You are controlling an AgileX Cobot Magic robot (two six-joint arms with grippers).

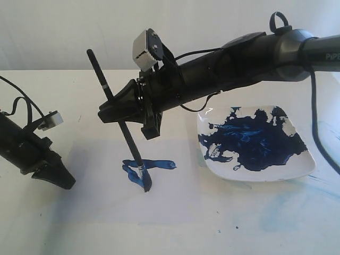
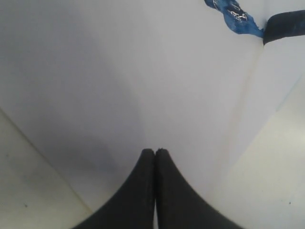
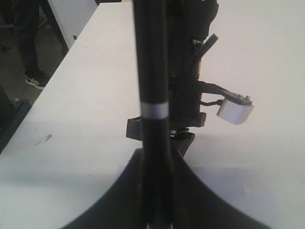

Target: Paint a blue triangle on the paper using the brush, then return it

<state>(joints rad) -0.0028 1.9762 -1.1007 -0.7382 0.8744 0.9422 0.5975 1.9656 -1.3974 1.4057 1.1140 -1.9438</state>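
And there it was: the right gripper (image 1: 109,110) had its jaws clenched on the brush (image 1: 130,146), pinching the black handle high up, just under the thin silver band. We reckoned that high grip was there to keep the jaws well clear of wet paint and let the long handle do the reaching. The brush leaned, top end away to the left, bristles down on the paper (image 1: 95,191), right at the lower corner of the blue triangle (image 1: 146,166). We saw two thick strokes meeting at the left, so to our eye the shape was only part drawn, one side to go!

Out from the jaws, the wrist sat nearly level with its camera on top, and the thick black forearm ran in from the right, across the middle, passing above the far left corner of the plate (image 1: 204,123) with its big dark blotch of paint.

Over on the other side, the left gripper (image 2: 155,155) had its jaws pressed together on nothing, pointed down low over the left part of the sheet. Steadying the paper, we guessed, though whether it touched we could not tell
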